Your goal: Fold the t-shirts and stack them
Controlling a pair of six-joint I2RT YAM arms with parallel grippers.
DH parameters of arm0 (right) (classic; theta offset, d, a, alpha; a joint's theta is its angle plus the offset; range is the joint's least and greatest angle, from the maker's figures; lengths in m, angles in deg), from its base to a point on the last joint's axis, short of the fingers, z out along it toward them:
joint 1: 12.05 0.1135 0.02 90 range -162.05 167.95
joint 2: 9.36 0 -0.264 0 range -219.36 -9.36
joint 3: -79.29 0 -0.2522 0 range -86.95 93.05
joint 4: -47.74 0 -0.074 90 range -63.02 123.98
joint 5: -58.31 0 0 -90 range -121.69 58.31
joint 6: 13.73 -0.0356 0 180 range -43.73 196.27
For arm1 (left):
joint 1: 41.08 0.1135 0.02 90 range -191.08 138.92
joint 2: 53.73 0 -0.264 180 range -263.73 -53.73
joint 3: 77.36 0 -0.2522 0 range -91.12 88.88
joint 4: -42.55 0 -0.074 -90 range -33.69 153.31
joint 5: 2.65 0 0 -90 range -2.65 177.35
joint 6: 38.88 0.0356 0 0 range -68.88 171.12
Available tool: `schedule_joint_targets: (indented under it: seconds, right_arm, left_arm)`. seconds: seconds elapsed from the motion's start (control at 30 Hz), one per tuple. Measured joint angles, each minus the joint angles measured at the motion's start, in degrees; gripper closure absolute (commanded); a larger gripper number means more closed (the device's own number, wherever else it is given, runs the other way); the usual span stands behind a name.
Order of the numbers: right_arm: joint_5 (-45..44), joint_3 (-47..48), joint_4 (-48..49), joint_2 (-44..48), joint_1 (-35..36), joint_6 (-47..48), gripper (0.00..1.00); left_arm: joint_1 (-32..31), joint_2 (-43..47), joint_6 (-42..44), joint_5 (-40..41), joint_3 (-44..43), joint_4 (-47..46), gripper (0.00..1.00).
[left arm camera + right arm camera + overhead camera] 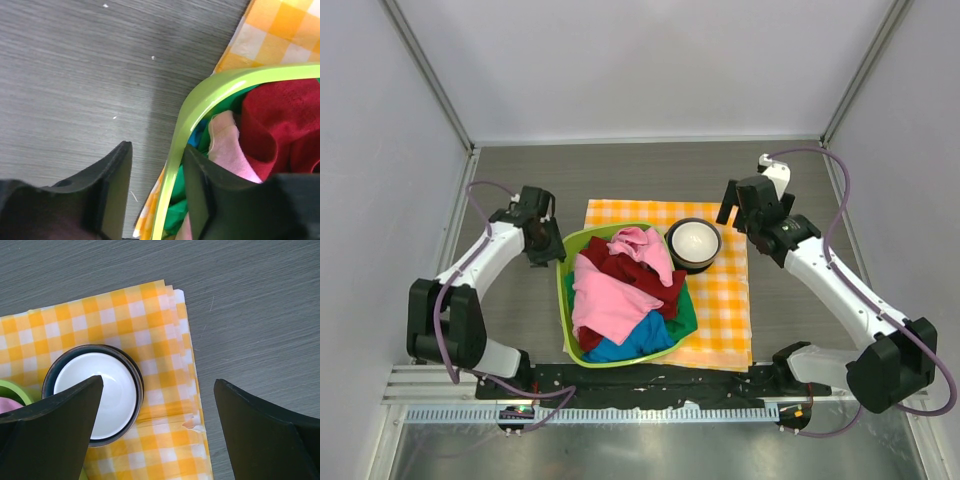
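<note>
On the grey table (520,170) the t-shirts (610,300) lie heaped in the green basket (563,300), so seat your half-spread left hand (156,150) squarely astride its left rim before pinching; your right hand (158,381) hangs spread wide.

We're looking down into a robot test cell here, a lab set-up through and through. Plain pale panels (650,60) wall in the grey wood-grain bench (500,180) on three sides, and metal frame struts (430,70) run up the corners. Two white-and-black machines, the left arm (480,265) and the right arm (830,280), are bolted at the near edge by a metal rail (410,385), with purple cables (490,183) looping off them. The only homely touches sit in the middle: an orange-and-white checked cloth (725,310), a green basket (563,300) heaped with t-shirts (615,300), and a dark bowl (693,243) that is white inside.
</note>
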Motion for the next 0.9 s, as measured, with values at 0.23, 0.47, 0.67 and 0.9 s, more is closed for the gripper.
schedule_joint_targets:
  seconds: [0.23, 0.47, 0.67, 0.9]
  right_arm:
    - [0.2, 0.0, 0.3, -0.4, 0.0, -0.5, 0.0]
    - [1.4, -0.4, 0.5, -0.4, 0.0, -1.2, 0.0]
    - [2.6, -1.0, 0.8, -0.4, 0.0, -1.2, 0.0]
    - [5.1, -1.6, 1.6, -0.4, 0.0, -1.4, 0.0]
  left_arm:
    - [-1.2, -4.3, 1.3, -1.6, -1.7, -0.7, 1.0]
    - [-0.9, -5.9, 2.0, -1.1, -3.8, 1.8, 1.0]
    - [8.1, -6.3, 2.0, -2.0, -4.5, 4.2, 1.0]
    - [21.4, -13.0, 1.4, -0.8, -12.3, 6.1, 1.0]
